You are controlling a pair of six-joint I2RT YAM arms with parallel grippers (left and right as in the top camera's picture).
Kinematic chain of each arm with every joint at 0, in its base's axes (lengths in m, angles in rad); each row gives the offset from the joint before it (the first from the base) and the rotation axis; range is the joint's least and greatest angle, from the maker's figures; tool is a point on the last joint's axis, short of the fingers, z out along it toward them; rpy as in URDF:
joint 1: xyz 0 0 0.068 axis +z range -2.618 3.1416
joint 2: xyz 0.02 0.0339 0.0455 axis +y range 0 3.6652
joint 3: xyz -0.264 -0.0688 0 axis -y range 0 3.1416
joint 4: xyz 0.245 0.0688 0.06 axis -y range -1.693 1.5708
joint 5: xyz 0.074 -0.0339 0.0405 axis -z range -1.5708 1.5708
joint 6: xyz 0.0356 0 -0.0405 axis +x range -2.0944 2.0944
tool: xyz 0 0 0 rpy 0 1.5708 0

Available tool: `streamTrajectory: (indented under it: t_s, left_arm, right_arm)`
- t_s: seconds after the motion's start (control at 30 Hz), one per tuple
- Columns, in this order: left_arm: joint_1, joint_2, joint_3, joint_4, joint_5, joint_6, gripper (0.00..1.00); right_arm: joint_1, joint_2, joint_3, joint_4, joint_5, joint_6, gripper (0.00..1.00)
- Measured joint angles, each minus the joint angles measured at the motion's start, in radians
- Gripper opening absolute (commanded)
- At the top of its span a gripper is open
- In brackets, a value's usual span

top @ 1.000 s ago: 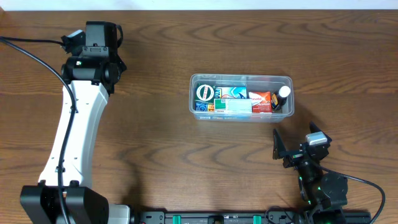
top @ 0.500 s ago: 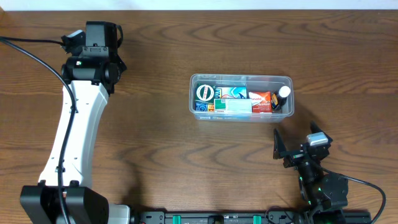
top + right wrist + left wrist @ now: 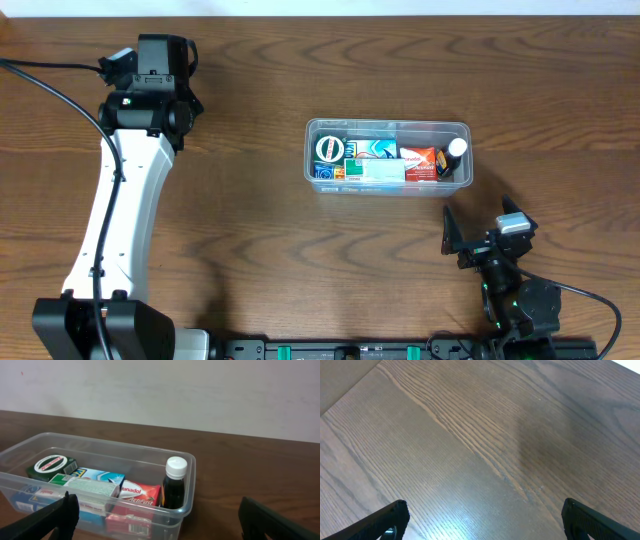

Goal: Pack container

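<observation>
Gaping empty at left gripper (image 3: 485, 522) and right gripper (image 3: 480, 228). Could knock the container (image 3: 388, 122) (tall bottle (image 3: 175, 485) nearest) if swung low past its rim.

The left tool (image 3: 485, 520) hangs over bare brown table (image 3: 470, 445), with only its two dark fingertips (image 3: 392, 517) showing, one in each lower corner of the view. They stand spread wide apart with nothing between them but wood grain running slantwise. A soft dark shadow (image 3: 545, 445) lies ahead of the tool, towards its right fingertip, and a pale sheen (image 3: 455, 522) sits between the tips.
</observation>
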Motion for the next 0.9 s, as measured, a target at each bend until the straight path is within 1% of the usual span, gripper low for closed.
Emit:
streamTrajectory:
  t_s: [0.8,0.9]
  left_arm:
    - [0.000,-0.001,-0.001,0.000,0.000,0.000,0.98]
    - [0.000,-0.026,-0.031,0.004,0.000,0.000,0.98]
  right_arm:
    - [0.000,0.000,0.000,0.000,0.000,0.000,0.99]
    - [0.000,0.000,0.000,0.000,0.000,0.000,0.99]
